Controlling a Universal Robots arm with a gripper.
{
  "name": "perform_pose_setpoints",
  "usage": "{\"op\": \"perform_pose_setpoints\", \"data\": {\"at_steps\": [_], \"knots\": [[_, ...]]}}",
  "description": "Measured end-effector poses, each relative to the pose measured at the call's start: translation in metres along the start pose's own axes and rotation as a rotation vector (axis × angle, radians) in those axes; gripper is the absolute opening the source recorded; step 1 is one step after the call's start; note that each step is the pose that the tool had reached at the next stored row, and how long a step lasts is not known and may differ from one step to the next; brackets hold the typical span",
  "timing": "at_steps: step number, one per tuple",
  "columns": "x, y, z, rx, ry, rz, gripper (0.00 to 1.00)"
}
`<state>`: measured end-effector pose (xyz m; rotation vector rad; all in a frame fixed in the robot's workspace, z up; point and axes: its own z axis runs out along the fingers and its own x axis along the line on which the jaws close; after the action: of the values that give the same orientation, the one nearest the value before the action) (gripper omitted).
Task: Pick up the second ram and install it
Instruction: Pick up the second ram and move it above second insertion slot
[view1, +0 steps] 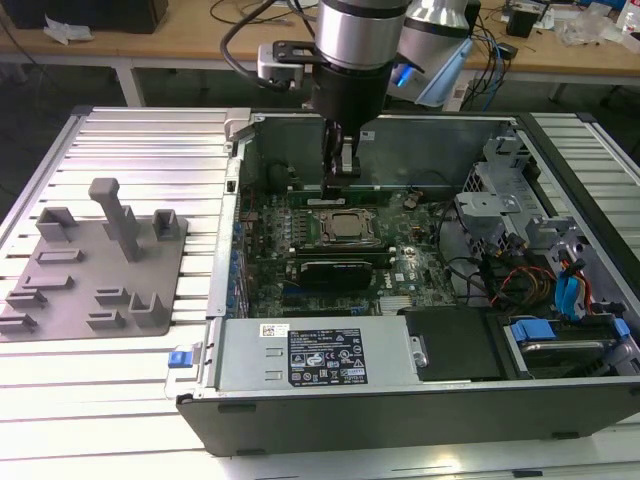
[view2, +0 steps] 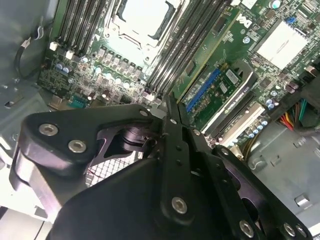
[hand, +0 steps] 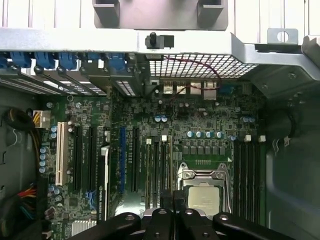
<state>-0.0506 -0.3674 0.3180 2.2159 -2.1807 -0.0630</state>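
The second ram (view1: 365, 196) is a thin green strip held in my gripper above the board, inside the open computer case (view1: 300, 405). My gripper (view1: 336, 186) reaches straight down into the case, fingers closed together, tips on the strip's top edge. The first wrist view shows the strip (hand: 170, 167) running between dark empty slots up to my gripper (hand: 170, 202). In the second wrist view my gripper (view2: 167, 102) meets at the end of the slot row. The tips pinch the strip.
A grey plastic plate with upright posts (view1: 95, 265) lies on the table at the exterior view's left. A black card (view1: 335, 270) sits in front of the socket. Drive bays and cables (view1: 560, 270) crowd the case's right side. The power supply (view1: 320, 355) lines the near wall.
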Motion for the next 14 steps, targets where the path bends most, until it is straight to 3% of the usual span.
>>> {"op": "perform_pose_setpoints", "data": {"at_steps": [7, 11, 14], "knots": [[-0.0037, -0.0005, 0.0076, 0.0, 0.0001, 0.0, 0.09], [-0.0036, -0.0021, 0.0226, 0.0, 0.0002, 0.0, 0.09], [-0.001, -0.0029, 0.0273, 0.0001, -0.0003, 0.007, 0.09]]}}
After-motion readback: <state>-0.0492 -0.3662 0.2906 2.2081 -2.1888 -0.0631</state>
